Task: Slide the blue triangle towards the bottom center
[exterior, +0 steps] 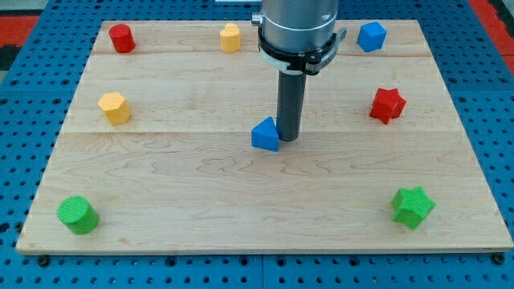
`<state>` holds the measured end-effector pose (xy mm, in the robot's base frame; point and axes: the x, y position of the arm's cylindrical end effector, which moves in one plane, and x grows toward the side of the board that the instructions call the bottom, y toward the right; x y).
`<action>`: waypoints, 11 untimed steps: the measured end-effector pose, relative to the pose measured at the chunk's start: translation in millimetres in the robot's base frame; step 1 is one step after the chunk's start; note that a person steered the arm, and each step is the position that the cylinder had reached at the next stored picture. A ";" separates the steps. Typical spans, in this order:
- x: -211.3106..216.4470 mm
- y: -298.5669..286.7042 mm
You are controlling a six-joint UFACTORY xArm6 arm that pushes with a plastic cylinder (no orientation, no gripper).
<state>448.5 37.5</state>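
The blue triangle point(264, 135) lies near the middle of the wooden board point(241, 201). My tip point(288, 140) stands right beside it on its right side, touching or almost touching its edge. The rod hangs down from the grey arm point(299, 28) at the view's top centre.
A red cylinder point(121, 38), a yellow block point(230, 38) and a blue block point(371, 36) lie along the top edge. A yellow hexagon block point(115, 107) is at the left, a red star point(387, 104) at the right, a green cylinder point(78, 214) bottom left, a green star point(413, 207) bottom right.
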 end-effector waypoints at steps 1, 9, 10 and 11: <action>-30.2 -7.8; 28.0 43.9; 47.9 -27.7; 75.4 -60.0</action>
